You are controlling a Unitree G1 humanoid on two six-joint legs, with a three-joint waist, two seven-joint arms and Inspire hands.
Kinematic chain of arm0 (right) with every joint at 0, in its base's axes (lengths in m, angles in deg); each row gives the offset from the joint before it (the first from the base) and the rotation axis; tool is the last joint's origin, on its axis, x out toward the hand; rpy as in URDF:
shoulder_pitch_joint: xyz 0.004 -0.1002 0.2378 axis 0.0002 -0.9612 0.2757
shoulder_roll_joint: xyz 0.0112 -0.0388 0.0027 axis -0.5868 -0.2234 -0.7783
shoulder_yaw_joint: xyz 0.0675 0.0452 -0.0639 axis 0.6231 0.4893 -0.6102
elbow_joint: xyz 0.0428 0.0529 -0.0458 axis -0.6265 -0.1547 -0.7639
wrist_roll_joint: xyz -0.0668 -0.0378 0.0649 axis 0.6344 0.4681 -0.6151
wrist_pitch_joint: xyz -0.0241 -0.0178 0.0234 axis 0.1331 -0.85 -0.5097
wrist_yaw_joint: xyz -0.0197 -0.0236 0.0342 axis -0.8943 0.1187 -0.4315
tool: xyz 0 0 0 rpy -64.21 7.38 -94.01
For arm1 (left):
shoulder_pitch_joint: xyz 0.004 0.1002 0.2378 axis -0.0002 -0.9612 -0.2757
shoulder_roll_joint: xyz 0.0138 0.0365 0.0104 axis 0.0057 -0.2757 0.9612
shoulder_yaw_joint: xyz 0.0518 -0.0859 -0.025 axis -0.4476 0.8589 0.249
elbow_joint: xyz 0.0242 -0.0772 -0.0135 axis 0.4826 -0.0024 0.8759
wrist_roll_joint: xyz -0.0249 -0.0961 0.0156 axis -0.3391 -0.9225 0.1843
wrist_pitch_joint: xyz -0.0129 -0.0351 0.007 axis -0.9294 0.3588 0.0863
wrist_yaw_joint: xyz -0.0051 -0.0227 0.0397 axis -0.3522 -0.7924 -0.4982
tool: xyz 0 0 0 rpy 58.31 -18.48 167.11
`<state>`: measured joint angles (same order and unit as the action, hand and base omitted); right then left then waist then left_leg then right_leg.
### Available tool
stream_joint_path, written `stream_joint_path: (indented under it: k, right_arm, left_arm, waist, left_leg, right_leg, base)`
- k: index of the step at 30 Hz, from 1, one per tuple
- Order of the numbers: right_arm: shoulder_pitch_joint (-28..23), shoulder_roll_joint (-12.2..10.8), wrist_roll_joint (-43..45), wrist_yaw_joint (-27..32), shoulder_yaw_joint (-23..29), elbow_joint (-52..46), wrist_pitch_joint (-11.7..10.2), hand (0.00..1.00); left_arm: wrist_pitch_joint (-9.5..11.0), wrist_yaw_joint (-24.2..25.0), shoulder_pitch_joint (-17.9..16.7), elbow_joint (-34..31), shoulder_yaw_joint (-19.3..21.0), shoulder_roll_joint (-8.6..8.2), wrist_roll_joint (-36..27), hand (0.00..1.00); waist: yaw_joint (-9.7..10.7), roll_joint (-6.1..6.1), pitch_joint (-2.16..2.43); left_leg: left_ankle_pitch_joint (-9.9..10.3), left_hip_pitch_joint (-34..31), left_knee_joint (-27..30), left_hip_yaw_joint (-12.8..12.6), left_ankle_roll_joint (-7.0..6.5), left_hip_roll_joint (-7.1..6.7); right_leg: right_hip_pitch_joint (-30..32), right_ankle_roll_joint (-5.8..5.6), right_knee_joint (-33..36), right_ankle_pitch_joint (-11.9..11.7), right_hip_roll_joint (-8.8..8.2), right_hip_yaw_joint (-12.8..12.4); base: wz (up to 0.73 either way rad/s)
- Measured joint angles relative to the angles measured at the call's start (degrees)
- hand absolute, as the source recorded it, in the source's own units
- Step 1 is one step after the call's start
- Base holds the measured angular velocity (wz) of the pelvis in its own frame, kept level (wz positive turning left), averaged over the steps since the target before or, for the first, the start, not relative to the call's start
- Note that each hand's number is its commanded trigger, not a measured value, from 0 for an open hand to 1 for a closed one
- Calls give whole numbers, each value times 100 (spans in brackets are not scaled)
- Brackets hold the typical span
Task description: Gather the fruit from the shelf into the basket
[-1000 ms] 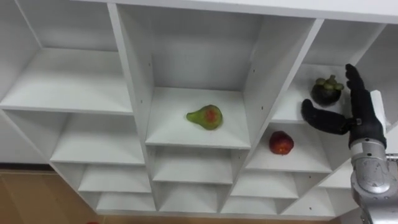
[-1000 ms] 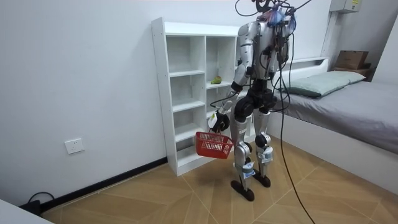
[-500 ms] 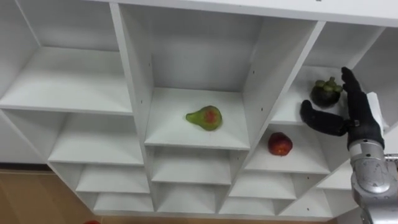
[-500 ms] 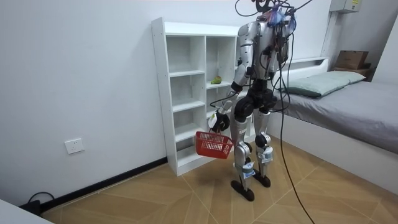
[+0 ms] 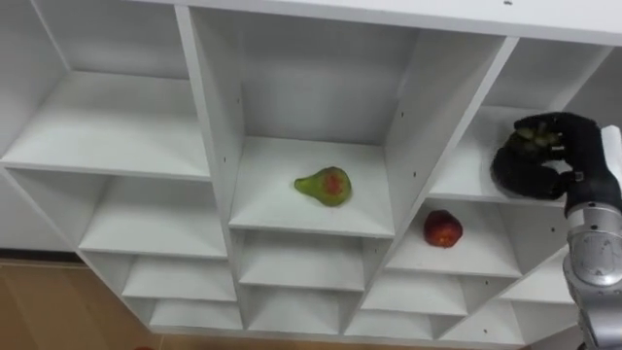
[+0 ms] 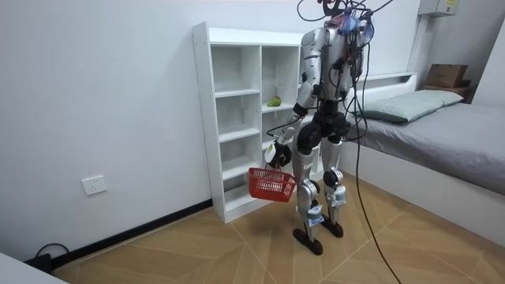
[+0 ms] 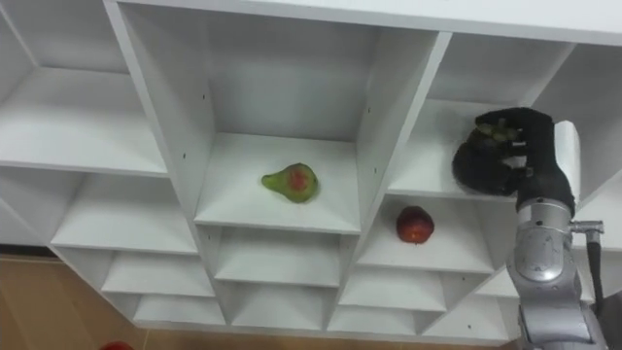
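Note:
A dark mangosteen (image 5: 531, 137) with a green cap sits in the right compartment of the white closet (image 5: 311, 107). My right hand (image 5: 562, 160) has its fingers and thumb curled round it from the right, hiding most of it. A green pear (image 5: 325, 185) with a red blush lies in the middle compartment. A red apple (image 5: 442, 228) lies one shelf below the mangosteen. In the room view I stand facing the closet, and my left hand (image 6: 274, 153) hangs low holding a red basket (image 6: 271, 184) by its handle.
Upright white dividers (image 5: 415, 117) stand on both sides of the pear's compartment. The other shelves (image 5: 107, 126) hold nothing. A bed (image 6: 442, 134) stands at the room view's right, close by my right side. A wood floor lies below.
My right hand, open beside the mangosteen before, has moved onto it and curled its fingers round it. The pear and apple have stayed put.

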<state>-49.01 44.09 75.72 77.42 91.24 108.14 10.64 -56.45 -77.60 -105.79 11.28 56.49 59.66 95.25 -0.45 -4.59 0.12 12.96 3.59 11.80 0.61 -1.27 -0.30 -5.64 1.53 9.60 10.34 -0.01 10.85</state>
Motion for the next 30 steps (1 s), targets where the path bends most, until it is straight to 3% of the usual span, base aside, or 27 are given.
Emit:
stream_joint_path:
  k: [25, 30]
  right_arm:
    - [-91, -52, -3, -193, -220, -125, 8, 100]
    - [-411, -122, -11, -282, -226, -649, 7, 100]
  left_arm:
    - [10, -104, -12, 40, -3, -4, -2, 100]
    - [91, -91, 36, 41, -4, -11, -3, 100]
  waist:
    - [16, 3, 10]
    - [10, 39, -2]
  left_leg:
    - [2, -1, 87, 16, 1, -15]
    - [2, 9, 75, -14, 1, -7]
  right_leg:
    - [-48, 0, 8, 0, -17, 7]
    - [-40, 0, 8, -1, -12, -17]
  base:
    - [0]
    - [-2]
